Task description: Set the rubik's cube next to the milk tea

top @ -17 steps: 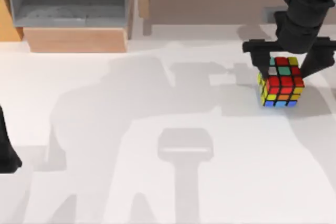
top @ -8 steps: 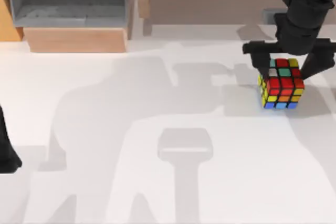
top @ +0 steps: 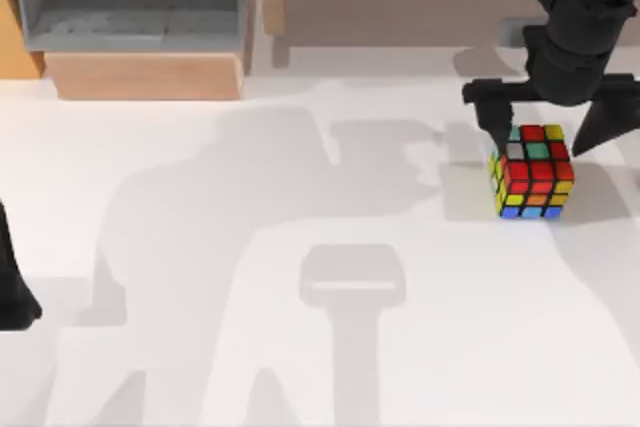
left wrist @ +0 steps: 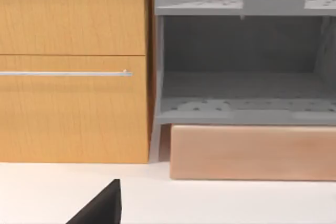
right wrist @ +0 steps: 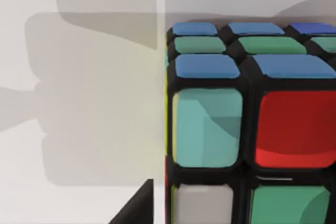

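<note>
Nearest to you, your left arm (top: 12, 292) sits parked at the table's (top: 250, 367) 8 o'clock edge and takes no part.

Look towards 2 o'clock and you find the rubik's cube (top: 532, 173), flat on the white tabletop with a mixed-colour face up and well apart from everything but your right gripper. Your right gripper (top: 542, 137) hangs just over the cube's far edge with its pincer spread wide. One finger (top: 497, 117) stands by the cube's 10 o'clock corner and the other stands off past its 2 o'clock corner, so nothing is clamped. In the right wrist view the cube (right wrist: 247, 129) looms very close, with a dark fingertip (right wrist: 137, 209) just beside its edge. Whether that tip touches it, I cannot tell.

I judge that you are at the grasp or release point — the cube is on the table, not in hand. Where the milk tea stands I cannot tell from here, so neither can I tell whether the placing is done.

If the cube has yet to travel, bring the fingers down evenly on both sides, centre them on the cube — then close squarely on two flat faces so it does not twist. If not, lift straight up without nudging it.

Farthest off, at 11 o'clock, are the grey shelf unit (top: 130, 2) on its wooden plinth (top: 145, 75) and a wooden drawer cabinet (left wrist: 73, 103).
</note>
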Controlling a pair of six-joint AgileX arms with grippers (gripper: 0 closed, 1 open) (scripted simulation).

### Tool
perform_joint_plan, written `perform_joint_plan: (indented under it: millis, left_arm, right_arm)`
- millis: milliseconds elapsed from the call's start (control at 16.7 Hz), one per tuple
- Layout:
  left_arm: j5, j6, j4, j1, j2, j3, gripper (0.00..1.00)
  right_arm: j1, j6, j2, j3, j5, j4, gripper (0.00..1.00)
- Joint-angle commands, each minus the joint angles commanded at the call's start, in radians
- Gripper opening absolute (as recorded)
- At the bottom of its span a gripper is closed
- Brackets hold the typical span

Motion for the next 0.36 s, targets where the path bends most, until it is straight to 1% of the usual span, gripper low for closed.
perform_joint_plan:
  millis: [60,360]
  left_arm:
    - [0.0,0.0,0.0,0.0,0.0,0.0,1.0]
    - [0.0,0.0,0.0,0.0,0.0,0.0,1.0]
  right_arm:
    - [0.0,0.0,0.0,0.0,0.0,0.0,1.0]
    - [0.0,0.0,0.0,0.0,0.0,0.0,1.0]
